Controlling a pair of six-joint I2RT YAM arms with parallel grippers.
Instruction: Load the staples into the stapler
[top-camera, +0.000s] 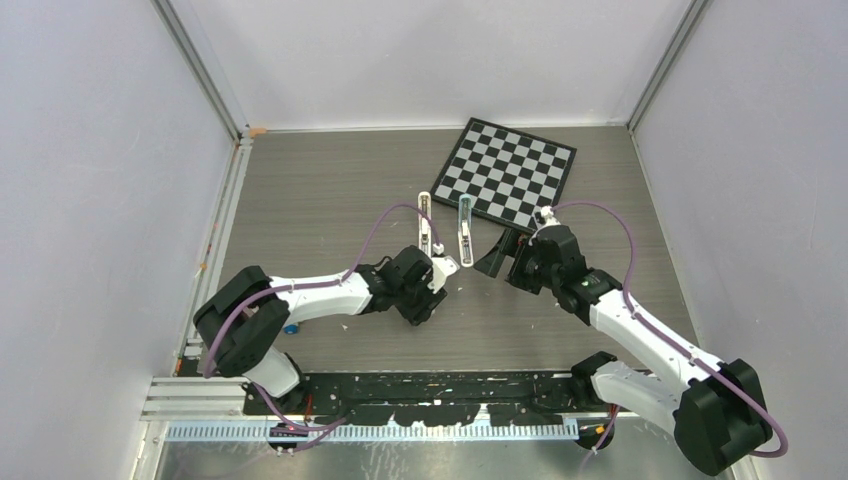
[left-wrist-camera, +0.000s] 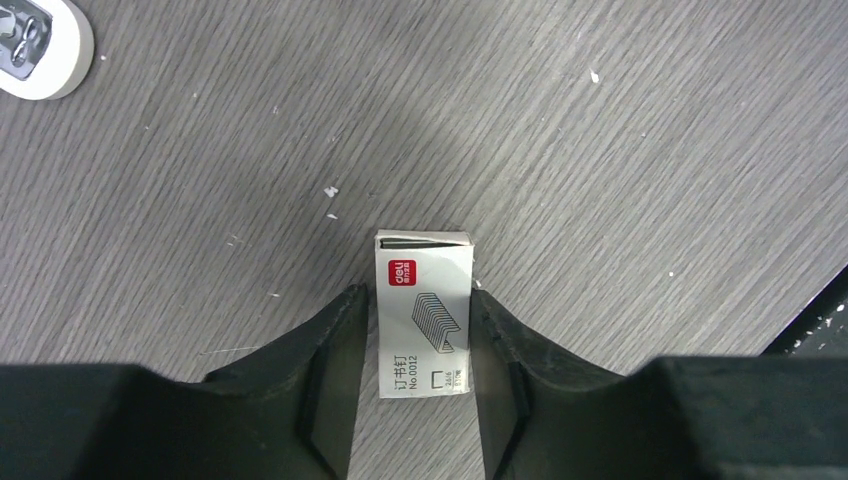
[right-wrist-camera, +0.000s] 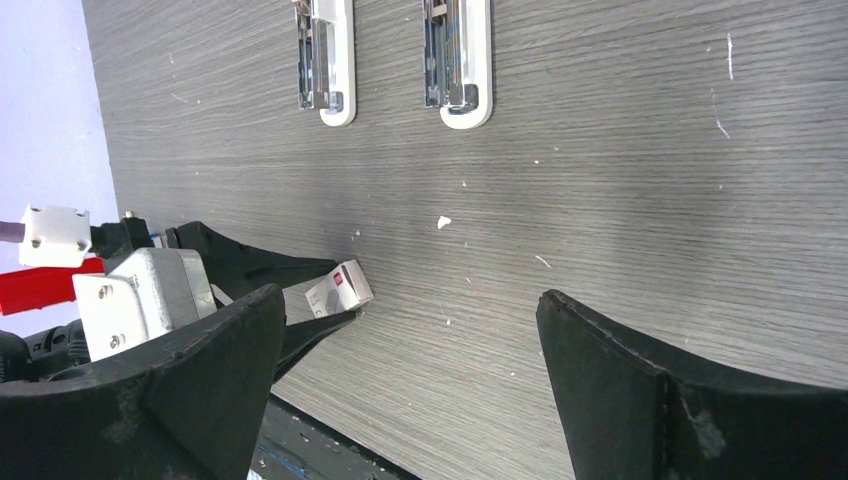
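The small white staples box (left-wrist-camera: 423, 315) with a red mark lies flat on the grey wood-grain table. My left gripper (left-wrist-camera: 416, 295) is partly open and straddles it closely, with a thin gap at each finger. The box also shows in the right wrist view (right-wrist-camera: 338, 288), between the left fingers (right-wrist-camera: 262, 266). Two white staplers (top-camera: 425, 225) (top-camera: 465, 225) lie side by side farther back with their metal channels showing; both appear in the right wrist view (right-wrist-camera: 328, 60) (right-wrist-camera: 460, 60). My right gripper (right-wrist-camera: 410, 300) is wide open and empty, hovering right of the staplers (top-camera: 500, 258). No loose block of staples is in view.
A black-and-white chessboard (top-camera: 510, 170) lies at the back right, just behind the right gripper. A stapler's white end (left-wrist-camera: 40, 50) lies at the top left of the left wrist view. A red piece (right-wrist-camera: 40, 285) shows beside the left wrist. A black rail (top-camera: 430, 385) runs along the near edge.
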